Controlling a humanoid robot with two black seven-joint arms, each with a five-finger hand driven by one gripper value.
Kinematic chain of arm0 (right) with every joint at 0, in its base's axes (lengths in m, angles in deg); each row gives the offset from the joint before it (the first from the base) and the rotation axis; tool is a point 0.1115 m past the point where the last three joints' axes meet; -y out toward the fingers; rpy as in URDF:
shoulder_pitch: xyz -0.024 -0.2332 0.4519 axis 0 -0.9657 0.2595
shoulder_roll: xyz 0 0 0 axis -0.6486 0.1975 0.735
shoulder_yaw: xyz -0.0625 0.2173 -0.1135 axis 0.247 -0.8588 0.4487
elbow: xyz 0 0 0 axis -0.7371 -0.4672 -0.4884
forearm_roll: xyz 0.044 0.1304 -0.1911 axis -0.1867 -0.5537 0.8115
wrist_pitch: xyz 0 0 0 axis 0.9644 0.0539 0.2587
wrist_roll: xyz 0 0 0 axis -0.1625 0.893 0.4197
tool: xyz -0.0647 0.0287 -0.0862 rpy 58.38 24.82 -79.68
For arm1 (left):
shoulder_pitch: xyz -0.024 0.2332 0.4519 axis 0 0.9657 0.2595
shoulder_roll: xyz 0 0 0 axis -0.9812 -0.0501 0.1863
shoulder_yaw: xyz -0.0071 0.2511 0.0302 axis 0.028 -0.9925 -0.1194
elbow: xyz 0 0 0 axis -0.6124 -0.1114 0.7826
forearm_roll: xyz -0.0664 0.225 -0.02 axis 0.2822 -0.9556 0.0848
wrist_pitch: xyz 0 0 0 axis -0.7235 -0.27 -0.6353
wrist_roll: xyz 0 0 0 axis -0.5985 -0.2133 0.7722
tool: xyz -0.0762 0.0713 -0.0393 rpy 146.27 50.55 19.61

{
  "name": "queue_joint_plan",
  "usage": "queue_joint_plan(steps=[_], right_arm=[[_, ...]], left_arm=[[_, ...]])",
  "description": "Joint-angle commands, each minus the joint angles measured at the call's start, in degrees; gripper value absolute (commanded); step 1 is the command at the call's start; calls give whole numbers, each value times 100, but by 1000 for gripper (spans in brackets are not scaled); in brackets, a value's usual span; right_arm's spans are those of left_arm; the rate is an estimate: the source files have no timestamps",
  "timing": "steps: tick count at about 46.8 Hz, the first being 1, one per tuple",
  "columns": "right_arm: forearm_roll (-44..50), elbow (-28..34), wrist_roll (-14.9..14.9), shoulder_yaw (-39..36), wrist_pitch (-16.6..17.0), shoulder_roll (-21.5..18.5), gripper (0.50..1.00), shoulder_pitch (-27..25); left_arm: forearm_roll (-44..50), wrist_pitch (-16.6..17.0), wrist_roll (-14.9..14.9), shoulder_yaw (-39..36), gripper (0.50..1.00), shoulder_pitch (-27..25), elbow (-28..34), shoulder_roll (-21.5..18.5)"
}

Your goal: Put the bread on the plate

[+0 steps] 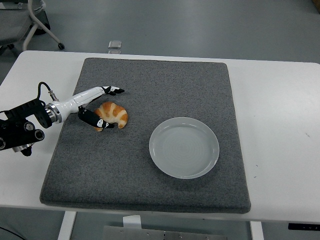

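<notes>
A golden croissant [114, 114] lies on the grey mat [150, 165], left of centre. An empty white plate [184, 147] sits on the mat to its right, a little nearer me. My left hand [105, 105] reaches in from the left edge and straddles the croissant: the long fingers [114, 90] stretch just behind it and the thumb [100, 122] lies against its near left side. The fingers are spread around the bread, not closed on it. The bread rests on the mat. The right arm is out of view.
The mat covers most of the white table [280, 125]. A small grey object [115, 44] lies at the table's far edge. An office chair base [35, 22] stands on the floor at the top left.
</notes>
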Motion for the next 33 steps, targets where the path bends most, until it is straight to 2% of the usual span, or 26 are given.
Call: queue_joint_plan(steps=[1,3,10,12,16,18,24,33], right_arm=[[5,-1,0,0,-1,0,930,0],[5,-1,0,0,-1,0,930,0],[5,-1,0,0,-1,0,930,0],[-4,-1,0,0,-1,0,930,0],[-4,-1,0,0,-1,0,930,0],[-4,-1,0,0,-1,0,930,0],[-4,-1,0,0,-1,0,930,0],[-4,-1,0,0,-1,0,930,0]], left_arm=[[23,-1,3,119,864,95,-45,36],[23,-10,3,207,851,113,-54,36],[-3,-18,3,233,726,157,-63,36],[-3,-27,3,216,667,166,-63,36],[-3,-45,3,225,602,192,-63,27],[-3,-45,3,233,549,192,-63,27],[14,-36,12,269,500,183,-45,18],[-3,-45,21,497,500,157,-28,-35]])
